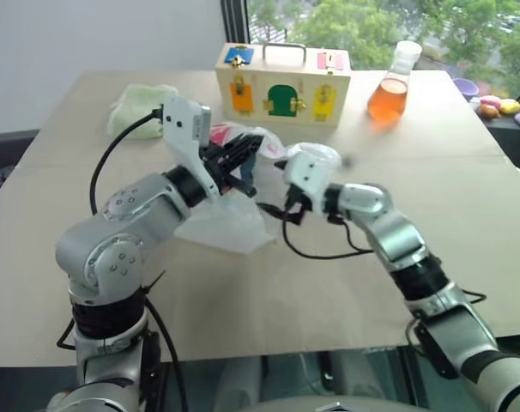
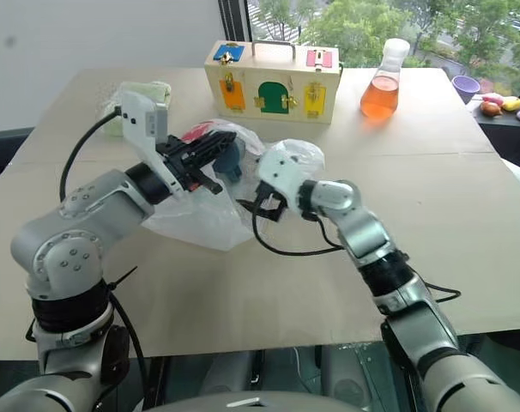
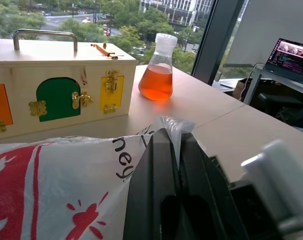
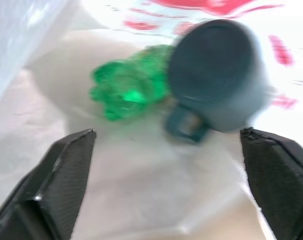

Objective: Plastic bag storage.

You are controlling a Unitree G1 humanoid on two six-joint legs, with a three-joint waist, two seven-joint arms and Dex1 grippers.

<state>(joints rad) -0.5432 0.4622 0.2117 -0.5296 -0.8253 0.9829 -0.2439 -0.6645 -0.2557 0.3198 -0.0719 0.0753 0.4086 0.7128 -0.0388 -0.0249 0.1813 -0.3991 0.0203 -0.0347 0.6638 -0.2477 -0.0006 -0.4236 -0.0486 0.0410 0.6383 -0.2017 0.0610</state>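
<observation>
The right pincer [image 4: 166,145] is seen at centre frame of the head views, just right of the plastic bag [image 1: 230,219], with its two black fingers [image 4: 56,175] spread wide and nothing held between them. In the right wrist view a dark blue-grey cup [image 4: 219,75] and a crumpled green object [image 4: 126,90] are seen just beyond those fingers, lying against the white film of the bag. The plastic bag is located mid-worktop [image 1: 269,300], slightly left of centre, partly lifted, with red print on it. The left pincer [image 3: 176,165] is pressed together, and a fold of the bag's edge is pinched in it. Further back, a wooden latch box [image 1: 281,86] with coloured doors is placed at upper centre, a pale green cloth [image 1: 140,103] at upper left, and a flask of orange liquid [image 1: 389,90] at upper right.
</observation>
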